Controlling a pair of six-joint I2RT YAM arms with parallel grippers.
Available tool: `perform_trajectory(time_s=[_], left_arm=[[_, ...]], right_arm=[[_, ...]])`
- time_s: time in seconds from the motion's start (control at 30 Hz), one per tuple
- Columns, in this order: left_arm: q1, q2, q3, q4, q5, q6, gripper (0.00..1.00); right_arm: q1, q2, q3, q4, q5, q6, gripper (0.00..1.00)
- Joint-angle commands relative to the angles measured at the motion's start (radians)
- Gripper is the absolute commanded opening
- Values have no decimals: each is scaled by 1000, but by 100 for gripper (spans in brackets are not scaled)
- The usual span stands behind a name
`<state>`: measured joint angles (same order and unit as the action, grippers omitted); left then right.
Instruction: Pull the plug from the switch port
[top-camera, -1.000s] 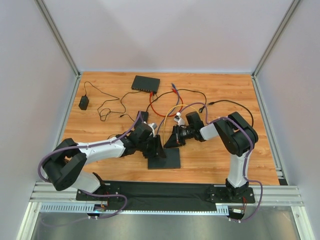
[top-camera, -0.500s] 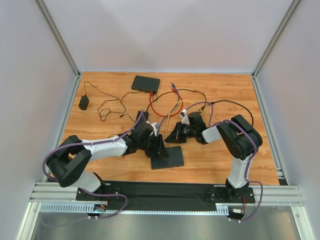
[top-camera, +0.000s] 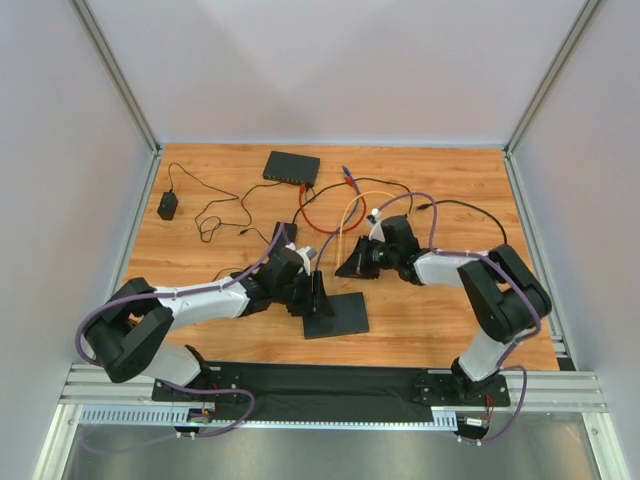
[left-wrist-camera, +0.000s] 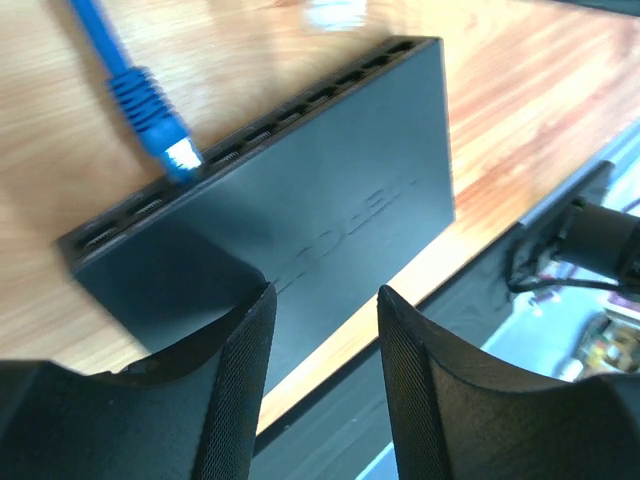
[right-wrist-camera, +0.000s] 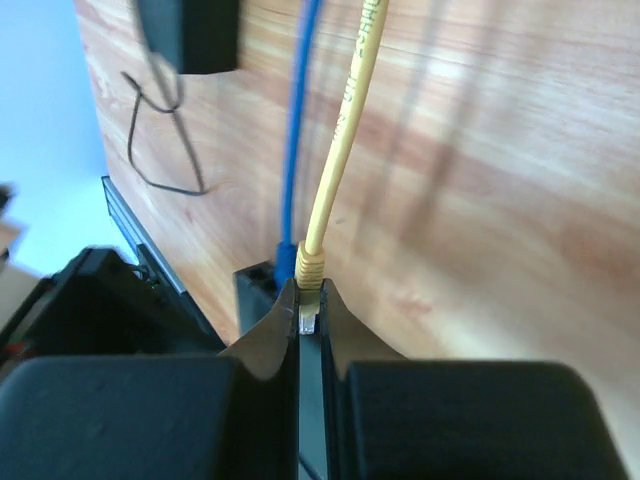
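With the yellow plug apparently free of the switch, the right tool stays... clenched on it, the left tool hangs spread over the switch, and the next move is carrying the plug clear.

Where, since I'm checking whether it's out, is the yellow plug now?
In the right wrist view the yellow plug is pinched in the right gripper, beside the blue cable; from above, just beyond the switch.

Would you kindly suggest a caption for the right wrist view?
Right gripper shut on the yellow network cable's plug, a blue cable running alongside.
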<state>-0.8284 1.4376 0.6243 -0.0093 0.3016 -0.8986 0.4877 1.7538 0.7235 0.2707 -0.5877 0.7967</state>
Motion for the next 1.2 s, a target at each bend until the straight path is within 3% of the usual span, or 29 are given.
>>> perform_trajectory(time_s=[0.0, 0.3, 0.67, 0.87, 1.17], left_arm=[[-6, -31, -25, -213, -116, 87, 55], [-6, -209, 37, -346, -177, 136, 59], [-6, -350, 38, -434, -231, 136, 60], [-6, -387, 31, -440, -223, 129, 60], [-6, -477, 15, -475, -248, 115, 60]], right_arm=[[-1, -175, 68, -180, 54, -140, 0], [-8, -480, 204, -470, 92, -140, 0], [-52, -747, 309, -755, 497, 185, 0], [-158, -820, 242, -829, 698, 363, 0], [-428, -757, 172, -795, 628, 538, 0]])
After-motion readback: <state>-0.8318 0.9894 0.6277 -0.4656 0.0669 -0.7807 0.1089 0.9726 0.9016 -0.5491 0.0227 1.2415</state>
